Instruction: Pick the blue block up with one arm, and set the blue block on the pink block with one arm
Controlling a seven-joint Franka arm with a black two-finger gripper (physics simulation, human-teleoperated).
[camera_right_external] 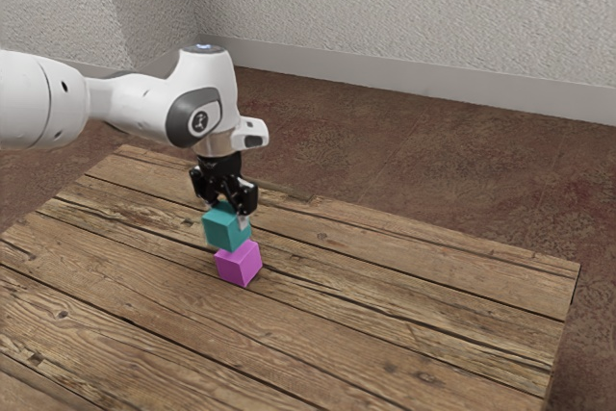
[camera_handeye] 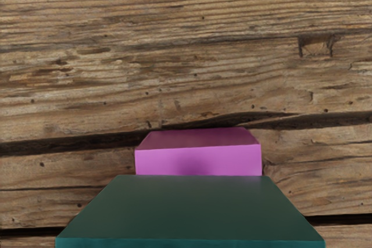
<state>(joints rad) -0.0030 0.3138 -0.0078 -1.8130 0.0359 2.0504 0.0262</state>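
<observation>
a black gripper (camera_right_external: 229, 211) holds the blue block (camera_right_external: 223, 229), fingers closed on two of its sides, directly above the pink block (camera_right_external: 239, 264) on a wooden table (camera_right_external: 404, 334). the blue block looks slightly off centre over the pink block, and i cannot tell whether they touch. to place it well, centre it over the pink block, lower it until it rests flat, then release.

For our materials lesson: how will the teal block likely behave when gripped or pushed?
Probably stiff: the teal block shows straight edges in the tool. Being a cube, it should not roll. Smooth faces might slide on the pink block.
</observation>
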